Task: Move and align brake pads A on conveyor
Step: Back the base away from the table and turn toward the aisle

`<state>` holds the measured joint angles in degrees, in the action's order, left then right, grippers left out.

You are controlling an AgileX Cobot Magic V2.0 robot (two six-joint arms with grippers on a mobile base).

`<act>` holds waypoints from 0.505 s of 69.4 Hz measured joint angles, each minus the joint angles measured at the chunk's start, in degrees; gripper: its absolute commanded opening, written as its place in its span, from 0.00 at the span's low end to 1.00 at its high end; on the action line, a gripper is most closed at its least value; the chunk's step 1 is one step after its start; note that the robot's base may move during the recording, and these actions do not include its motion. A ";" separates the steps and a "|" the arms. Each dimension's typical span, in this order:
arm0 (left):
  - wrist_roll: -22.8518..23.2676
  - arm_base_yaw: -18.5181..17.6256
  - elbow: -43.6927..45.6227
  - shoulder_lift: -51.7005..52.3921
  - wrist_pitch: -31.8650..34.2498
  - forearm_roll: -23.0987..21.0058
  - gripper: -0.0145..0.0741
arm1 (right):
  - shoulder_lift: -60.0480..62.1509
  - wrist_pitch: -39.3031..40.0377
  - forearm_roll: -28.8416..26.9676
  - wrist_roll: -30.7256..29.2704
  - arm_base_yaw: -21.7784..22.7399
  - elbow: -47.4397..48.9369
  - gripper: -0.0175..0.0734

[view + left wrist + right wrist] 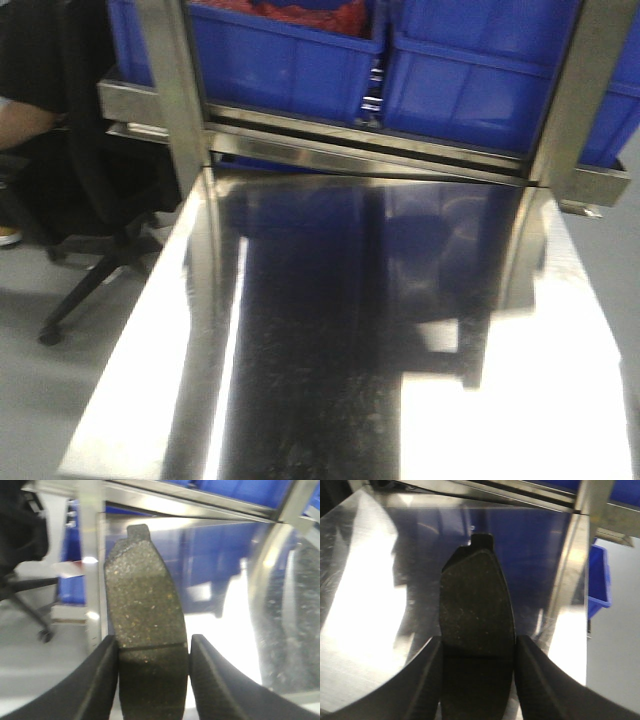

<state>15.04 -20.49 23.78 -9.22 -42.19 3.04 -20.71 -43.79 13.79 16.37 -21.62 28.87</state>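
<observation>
2 blue bins (285, 60) sit on the rack (400, 150) behind the shiny tabletop (530, 400); 1 holds something red (300, 10), too blurred to name. Left hand (153, 647) clenched on a brake pad (145, 595), pad jutting forward from between its fingers (100, 680), over the tabletop. Right hand (477, 647) grips a second brake pad (476, 595) the same way

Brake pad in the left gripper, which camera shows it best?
The left wrist view: the brake pad is close and lit, groove visible, clamped by the left gripper. The right wrist view shows a second, darker pad; the front view shows none.
</observation>
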 measured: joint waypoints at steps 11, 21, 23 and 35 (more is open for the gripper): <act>0.00 0.00 0.00 0.00 0.00 0.00 0.15 | 0.00 0.00 0.00 0.00 0.00 0.00 0.19; 0.00 0.00 0.00 0.00 0.00 0.00 0.15 | 0.00 -0.05 0.00 0.00 0.00 0.00 0.19; 0.00 0.00 0.00 0.00 0.00 0.00 0.15 | 0.00 -0.05 0.00 0.00 0.00 0.00 0.19; 0.00 0.00 0.00 0.00 0.00 0.00 0.15 | 0.00 -0.05 0.00 0.00 0.00 0.00 0.19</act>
<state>15.04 -20.49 23.78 -9.22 -42.19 3.04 -20.71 -43.84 13.79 16.37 -21.62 28.87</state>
